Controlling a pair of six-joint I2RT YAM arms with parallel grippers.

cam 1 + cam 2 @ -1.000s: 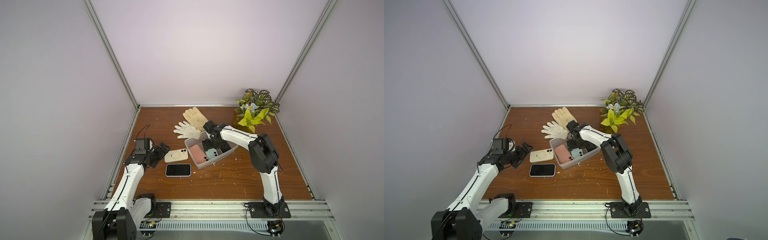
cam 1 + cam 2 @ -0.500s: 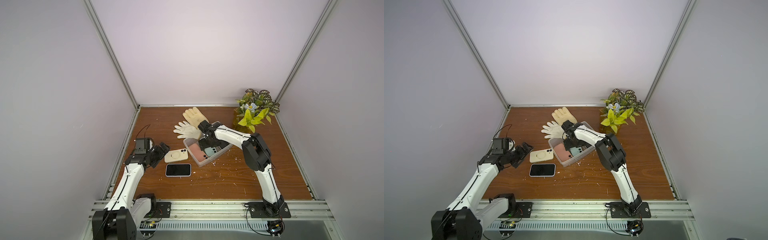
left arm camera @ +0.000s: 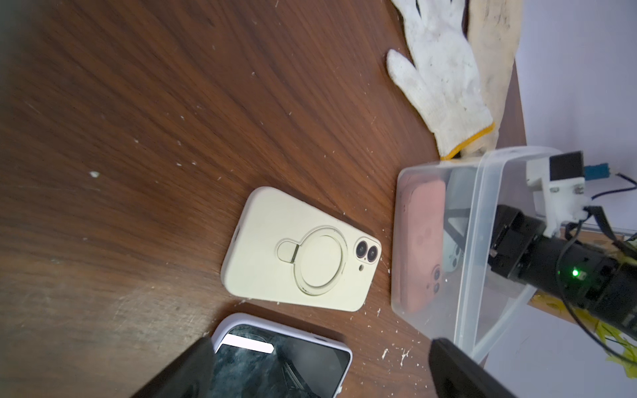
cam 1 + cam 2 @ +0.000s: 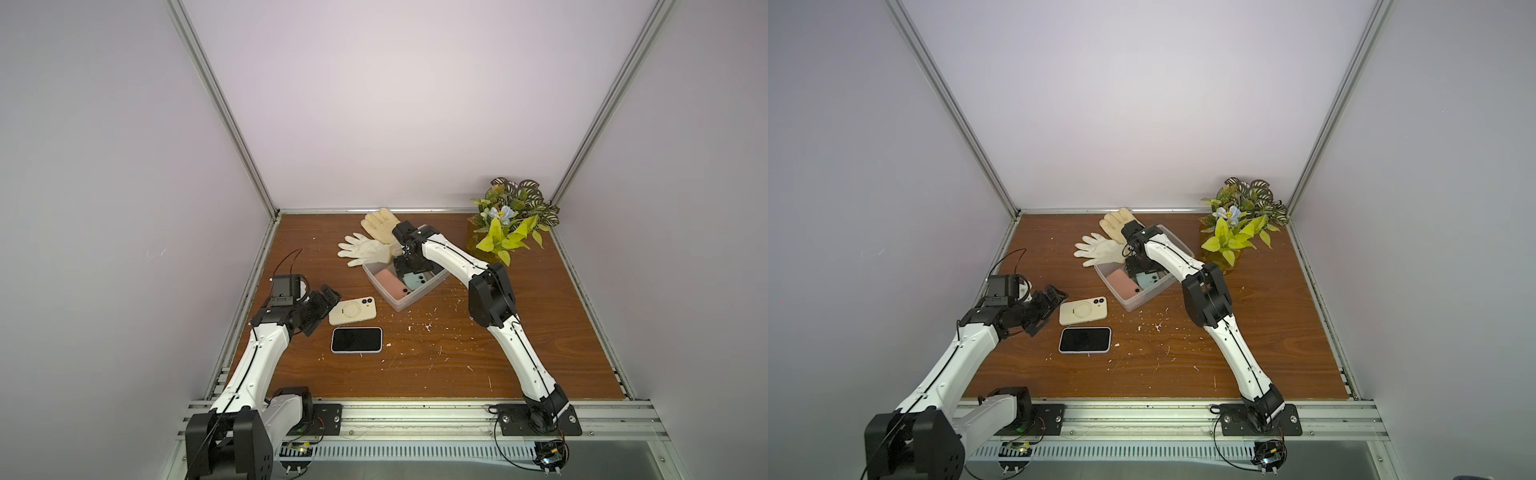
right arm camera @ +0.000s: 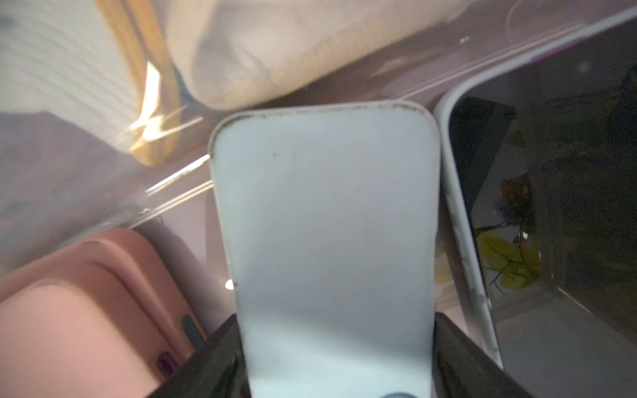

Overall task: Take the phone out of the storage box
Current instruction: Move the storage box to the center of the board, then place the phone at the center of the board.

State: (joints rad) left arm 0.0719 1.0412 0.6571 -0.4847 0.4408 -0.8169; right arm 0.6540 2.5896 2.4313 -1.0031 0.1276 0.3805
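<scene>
1. Cream phone (image 4: 352, 311) and dark-screened phone (image 4: 356, 340) lie out on the table (image 4: 457, 353), near its left edge.
2. Our right gripper (image 5: 337, 318) is closing around the pale blue phone (image 5: 324, 224) inside the storage box (image 4: 399, 306), toward the back edge; we judge lifting remains.
3. Our left gripper (image 3: 322, 343) gapes wide, empty.

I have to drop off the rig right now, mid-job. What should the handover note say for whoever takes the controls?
Grip: left pincer open and empty, beside the cream phone. The right pincer is down inside the storage box, jaws flanking the long edges of the pale blue phone; I cannot tell whether it grips yet.
Done: cream phone and black-screened phone lie on the table, outside the box.
Left: pale blue phone, pink phone and a third phone are in the box. Likely next: close on the blue one and lift it out.
</scene>
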